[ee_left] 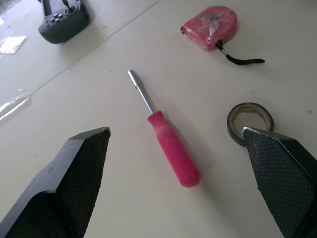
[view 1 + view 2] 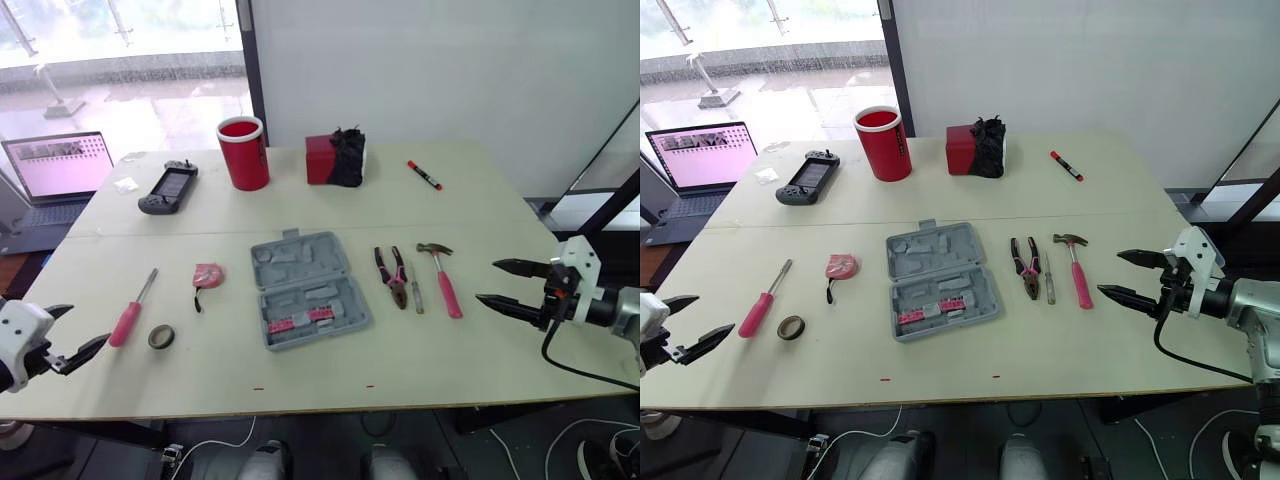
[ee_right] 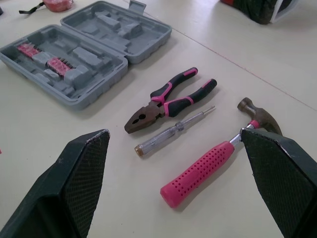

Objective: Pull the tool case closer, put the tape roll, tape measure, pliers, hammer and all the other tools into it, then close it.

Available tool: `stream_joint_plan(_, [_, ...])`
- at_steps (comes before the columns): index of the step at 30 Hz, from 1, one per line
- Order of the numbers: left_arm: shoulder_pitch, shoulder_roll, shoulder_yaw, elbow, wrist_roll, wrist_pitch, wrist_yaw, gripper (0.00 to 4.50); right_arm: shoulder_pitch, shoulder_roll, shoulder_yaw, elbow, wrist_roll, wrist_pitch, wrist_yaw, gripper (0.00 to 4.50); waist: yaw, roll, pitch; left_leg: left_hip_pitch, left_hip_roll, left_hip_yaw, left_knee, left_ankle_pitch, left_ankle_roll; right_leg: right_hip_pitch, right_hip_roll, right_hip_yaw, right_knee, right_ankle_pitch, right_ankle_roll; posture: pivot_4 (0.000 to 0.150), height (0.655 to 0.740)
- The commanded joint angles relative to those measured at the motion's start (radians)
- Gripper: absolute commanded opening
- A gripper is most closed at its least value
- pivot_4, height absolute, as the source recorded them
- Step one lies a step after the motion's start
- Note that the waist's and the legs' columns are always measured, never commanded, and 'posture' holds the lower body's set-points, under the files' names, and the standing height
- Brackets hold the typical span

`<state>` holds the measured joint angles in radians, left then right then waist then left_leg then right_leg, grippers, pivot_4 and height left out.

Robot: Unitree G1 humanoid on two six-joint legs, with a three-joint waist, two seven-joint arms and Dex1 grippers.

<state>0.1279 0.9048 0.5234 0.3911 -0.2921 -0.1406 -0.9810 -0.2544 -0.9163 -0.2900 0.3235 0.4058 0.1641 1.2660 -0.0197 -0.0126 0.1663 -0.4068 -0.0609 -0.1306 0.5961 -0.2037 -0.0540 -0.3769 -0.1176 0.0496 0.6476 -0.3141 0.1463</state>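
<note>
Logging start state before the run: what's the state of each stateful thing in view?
Case: open, lying flat.
Left gripper: open, empty.
Right gripper: open, empty.
Pliers: shut, on the table.
Tape measure: wound in, on the table.
Cup: upright.
Laptop: open, screen lit.

Counted on the worktop [image 2: 480,215]: one tool case [image 2: 305,290], one pliers [image 2: 392,276], one hammer [image 2: 442,278], one tape measure [image 2: 208,275], one tape roll [image 2: 161,337]. Two screwdrivers are noted: pink-handled screwdriver [image 2: 131,310], clear-handled screwdriver [image 2: 416,288]. One red cup [image 2: 244,153], one marker [image 2: 424,175], one handheld console [image 2: 168,187] and one laptop [image 2: 55,170] are also counted.
</note>
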Motion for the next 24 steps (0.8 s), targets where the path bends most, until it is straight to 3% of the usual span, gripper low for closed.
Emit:
stream_joint_plan(1, [0.003,0.033,0.011,-0.011,0.001,0.004,-0.005,4.49,-0.016,-0.015,-0.012,-0.003,0.002,-0.019,0.005,4.5,0.0,0.0,0.0,0.0,0.0,0.0,0.0,0.0,0.0,0.0,0.0,0.0,0.0,0.0,0.0,0.15,0.74])
stream_joint_plan(9, [0.004,0.038,0.031,-0.069,-0.034,0.086,-0.024,4.49,-0.008,-0.016,-0.014,0.002,-0.005,-0.027,0.002,4.5,0.001,0.0,0.0,0.0,0.0,0.0,0.0,0.0,0.0,0.0,0.0,0.0,0.0,0.0,0.0,0.15,0.74])
stream_joint_plan(17, [0.041,0.02,0.056,-0.17,-0.022,0.192,0.054,4.49,0.011,-0.005,-0.003,-0.018,-0.029,-0.032,-0.029,4.5,-0.002,0.0,0.0,0.0,0.0,0.0,0.0,0.0,0.0,0.0,0.0,0.0,0.0,0.0,0.0,0.15,0.74])
stream_joint_plan(24, [0.066,-0.036,0.002,-0.359,-0.033,0.302,0.108,4.49,-0.063,0.039,0.076,-0.13,-0.008,0.13,-0.084,4.5,0.0,0.0,0.0,0.0,0.0,0.0,0.0,0.0,0.0,0.0,0.0,0.0,0.0,0.0,0.0,0.15,0.74])
